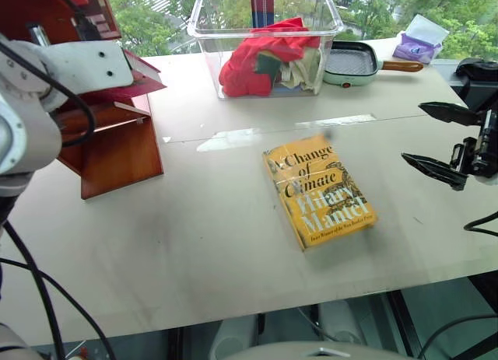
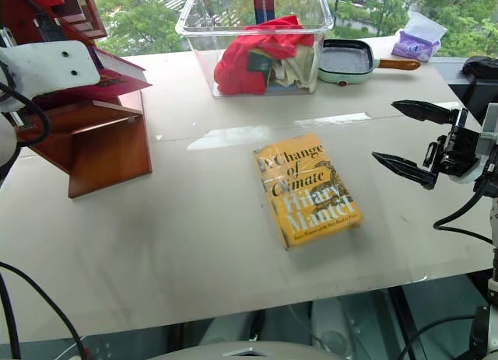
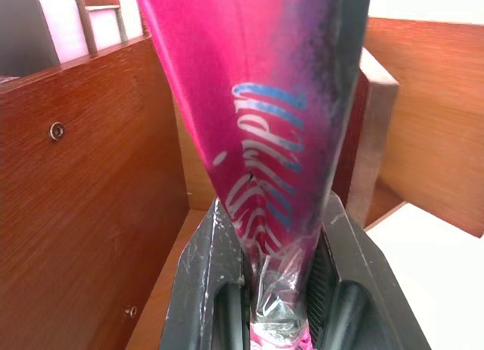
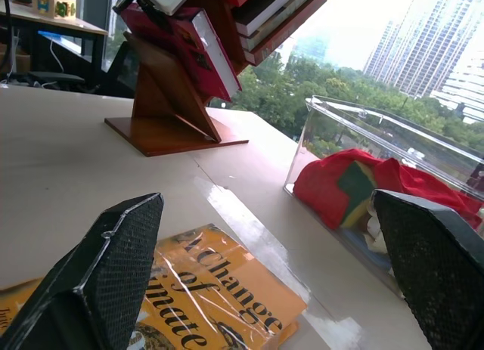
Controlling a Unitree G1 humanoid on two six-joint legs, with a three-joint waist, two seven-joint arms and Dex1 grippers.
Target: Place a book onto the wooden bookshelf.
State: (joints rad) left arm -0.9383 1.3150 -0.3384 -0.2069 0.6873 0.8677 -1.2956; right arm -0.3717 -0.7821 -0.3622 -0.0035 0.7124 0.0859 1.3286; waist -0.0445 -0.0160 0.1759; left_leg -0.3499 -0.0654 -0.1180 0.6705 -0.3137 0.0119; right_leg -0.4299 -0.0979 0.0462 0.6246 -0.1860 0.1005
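Now | left gripper clamps book | at wooden bookshelf

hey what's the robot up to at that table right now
It is shelving a book. The left gripper is shut on the pink book and holds it at the wooden bookshelf, against a slanted board; it has not let go. The right gripper hangs open over the table's right side, holding nothing. A yellow book lies flat mid-table, with a clear bin of clothes behind it.
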